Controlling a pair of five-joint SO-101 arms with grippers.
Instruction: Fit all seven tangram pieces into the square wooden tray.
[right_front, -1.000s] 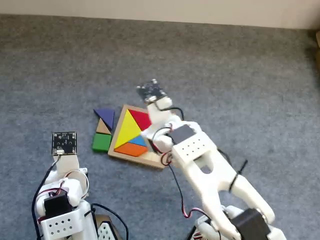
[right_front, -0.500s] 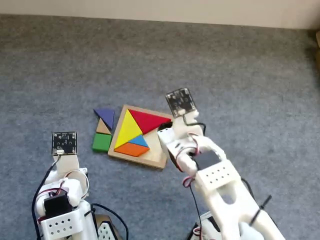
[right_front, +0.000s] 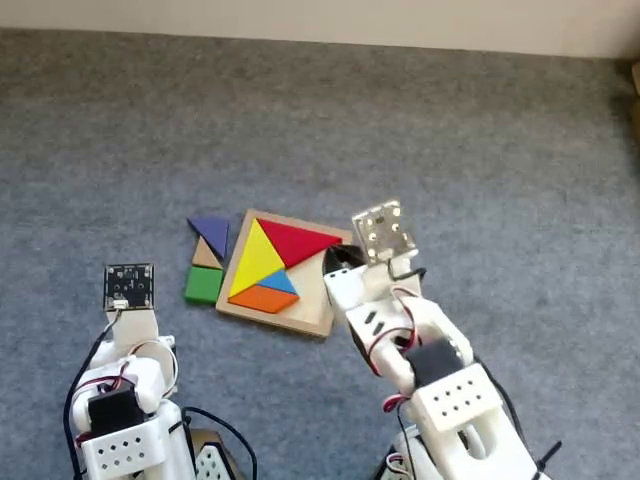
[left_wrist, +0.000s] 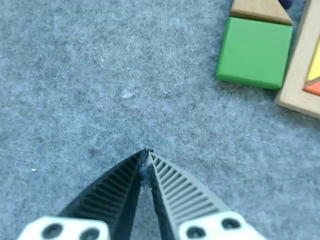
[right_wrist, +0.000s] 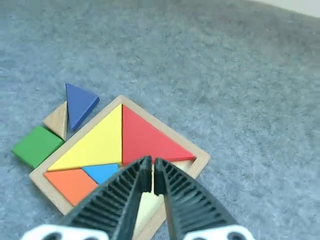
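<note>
The square wooden tray (right_front: 318, 322) lies mid-table and holds a yellow triangle (right_front: 254, 258), a red triangle (right_front: 296, 241), an orange piece (right_front: 262, 298) and a small light-blue triangle (right_front: 281, 282). Its right part is bare wood (right_wrist: 146, 206). Left of the tray lie a dark-blue triangle (right_front: 212, 236), a tan triangle (right_front: 206, 255) and a green square (right_front: 203, 286). My right gripper (right_wrist: 152, 162) is shut and empty, hovering over the tray's right side (right_front: 338, 262). My left gripper (left_wrist: 146, 154) is shut over bare carpet, short of the green square (left_wrist: 255, 52).
Grey carpet covers the whole table. The left arm (right_front: 125, 400) stands at the near left, the right arm (right_front: 440, 380) at the near right. A pale wall strip runs along the far edge.
The right arm has drawn back from over the tray toward its right edge and the near side, uncovering the red triangle. The left arm has not moved.
</note>
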